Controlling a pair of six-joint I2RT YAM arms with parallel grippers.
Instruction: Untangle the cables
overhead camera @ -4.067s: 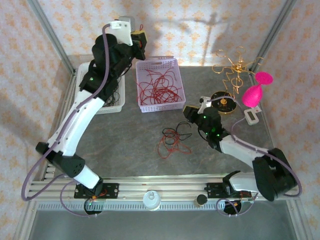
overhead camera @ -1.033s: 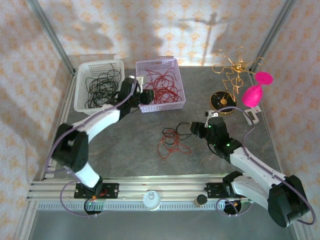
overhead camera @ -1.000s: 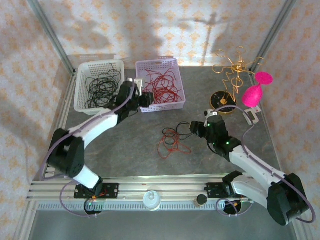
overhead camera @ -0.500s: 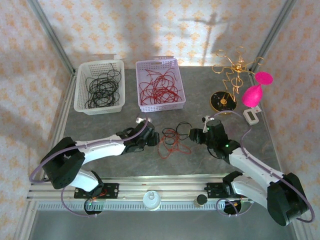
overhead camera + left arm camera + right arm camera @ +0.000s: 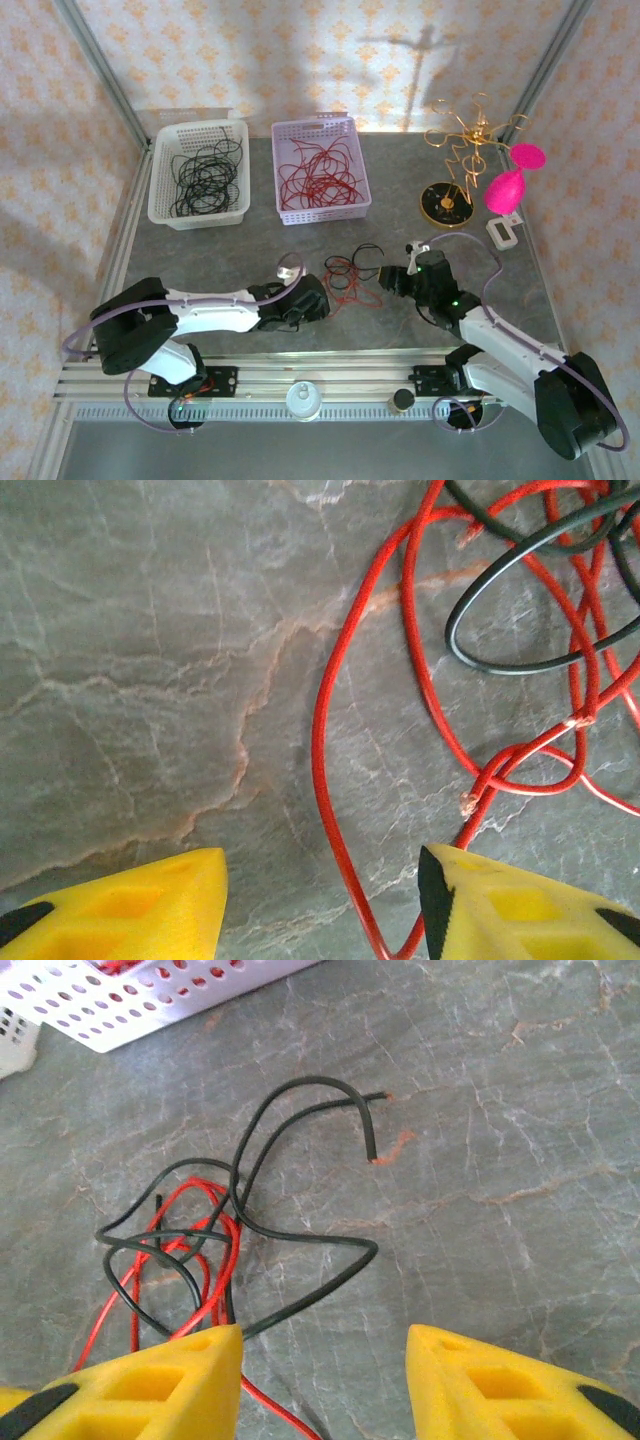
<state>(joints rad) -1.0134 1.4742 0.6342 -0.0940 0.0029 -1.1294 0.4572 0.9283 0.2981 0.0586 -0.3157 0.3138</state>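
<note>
The left jaws stand open and hold nothing. In the left wrist view a red strand (image 5: 325, 730) runs lengthwise from the gap out and away. It lies close against the inner face of the jaw on the right of that view, and whether it touches I cannot tell. Beyond it, up and to the right, a black loop (image 5: 500, 650) crosses more red.

The right jaws are also apart and empty. A black strand (image 5: 300, 1230) curls ahead of them and slips under the tip of the jaw on the left of the right wrist view, beside a red one (image 5: 215, 1250). The rest of that gap shows bare stone.

From above, the tangle (image 5: 350, 280) lies on the worktop (image 5: 230, 255) near the middle of its near edge, between the two arms. The left arm (image 5: 215, 305) reaches its near-left side and the right arm (image 5: 490, 325) its right side, both just beside it. The left looks better placed: its strand crosses the line of closing, so squeezing there should catch red alone. The right jaws would likely need to shift toward the black strand first.

Toward the far-left corner, well apart from all this, stand a white basket (image 5: 200, 218) of black cables and a lilac basket (image 5: 325, 213) of red.
</note>
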